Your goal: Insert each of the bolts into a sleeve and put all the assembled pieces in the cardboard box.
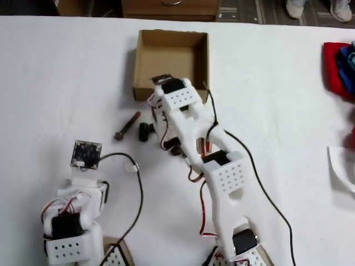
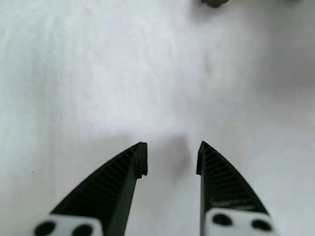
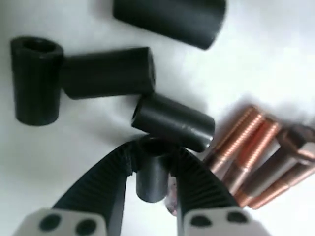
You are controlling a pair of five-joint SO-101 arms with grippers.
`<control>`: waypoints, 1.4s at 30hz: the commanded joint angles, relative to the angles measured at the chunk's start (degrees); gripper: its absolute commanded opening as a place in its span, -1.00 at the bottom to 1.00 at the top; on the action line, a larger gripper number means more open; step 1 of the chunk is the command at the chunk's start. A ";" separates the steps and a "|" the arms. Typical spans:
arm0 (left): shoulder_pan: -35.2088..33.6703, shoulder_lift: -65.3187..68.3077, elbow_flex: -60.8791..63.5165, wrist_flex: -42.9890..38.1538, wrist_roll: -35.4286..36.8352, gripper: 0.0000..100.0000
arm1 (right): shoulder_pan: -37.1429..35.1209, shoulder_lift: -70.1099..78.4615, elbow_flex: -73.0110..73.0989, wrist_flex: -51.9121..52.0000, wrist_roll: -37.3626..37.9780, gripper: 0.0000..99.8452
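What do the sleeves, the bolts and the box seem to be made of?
Sleeves: matte black, probably plastic or rubber, judging by the soft dull sheen. Bolts: metal with a copper-coloured finish; the threads glint. Box: plain brown cardboard with thin folded walls.

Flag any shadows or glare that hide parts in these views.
High view: even light, soft shadows on the table, cardboard box interior dimmer. Left wrist view: faint shadow beneath the open left tool. Right wrist view: glints on the bolts; sleeves show faint sheen.
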State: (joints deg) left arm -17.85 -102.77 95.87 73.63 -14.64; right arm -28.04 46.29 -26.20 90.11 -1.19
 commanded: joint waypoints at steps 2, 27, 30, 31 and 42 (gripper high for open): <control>-0.35 -0.26 1.27 -0.88 -0.53 -0.62 | 1.36 -2.59 0.88 1.71 5.71 -0.93; -0.35 -0.26 1.27 -0.88 -0.53 -0.62 | -1.54 -6.20 2.37 1.01 6.42 -0.71; -0.35 -0.26 1.27 -0.88 -0.53 -0.62 | -1.54 -5.85 2.29 1.10 6.51 -0.68; -0.35 -0.26 1.27 -0.88 -0.53 -0.62 | -1.54 -5.41 2.02 1.10 6.51 -0.68; -0.35 -0.26 1.27 -0.88 -0.53 -0.62 | -1.45 1.89 -4.84 1.54 6.51 -0.96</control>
State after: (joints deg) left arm -17.85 -102.77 95.87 73.63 -14.64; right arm -28.57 47.34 -28.31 93.01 4.70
